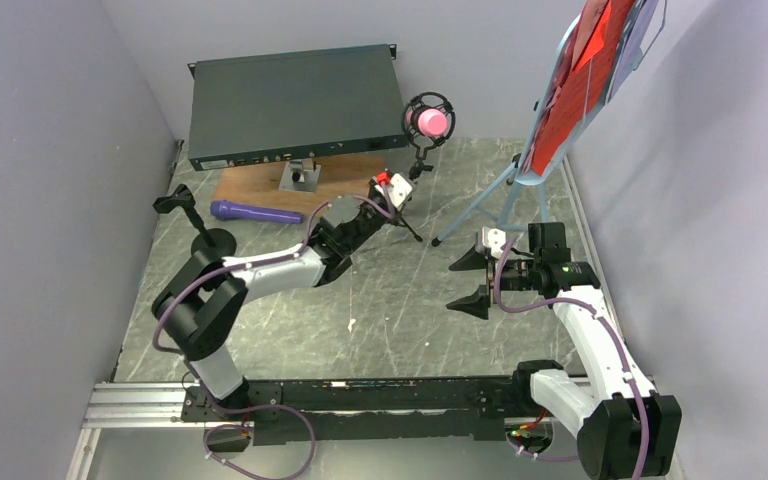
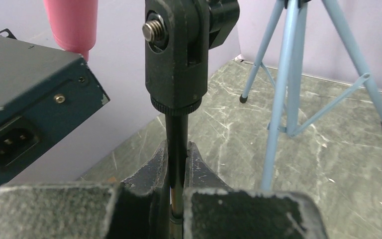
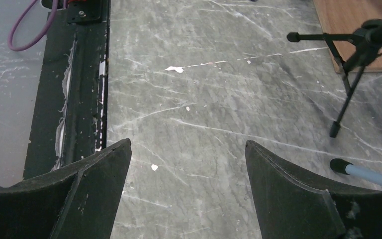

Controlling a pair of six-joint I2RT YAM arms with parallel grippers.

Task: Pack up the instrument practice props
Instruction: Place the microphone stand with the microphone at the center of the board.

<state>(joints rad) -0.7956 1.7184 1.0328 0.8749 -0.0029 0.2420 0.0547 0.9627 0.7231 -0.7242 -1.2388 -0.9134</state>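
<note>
My left gripper [image 1: 398, 203] [image 2: 177, 147] is shut on the thin stem of the black tripod mic holder [image 1: 419, 163] [image 2: 176, 59], below its swivel head. The holder carries the pink microphone [image 1: 430, 122] [image 2: 72, 22] in a ring mount. The purple microphone [image 1: 255, 212] lies by the board's front edge. The black round-base holder [image 1: 206, 232] stands at the left. The light-blue music tripod [image 1: 505, 195] [image 2: 288, 74] stands at the right and carries red sheets [image 1: 585, 80]. My right gripper [image 1: 470, 280] [image 3: 189, 149] is open and empty over bare table.
The dark green rack box [image 1: 290, 100] [image 2: 25, 114] is raised at the back above the brown wooden board [image 1: 260, 185] [image 3: 353, 25]. The black tripod's legs [image 3: 348, 79] and a blue tripod foot [image 3: 358, 172] show in the right wrist view. The arms' rail [image 1: 360, 395] runs along the near edge.
</note>
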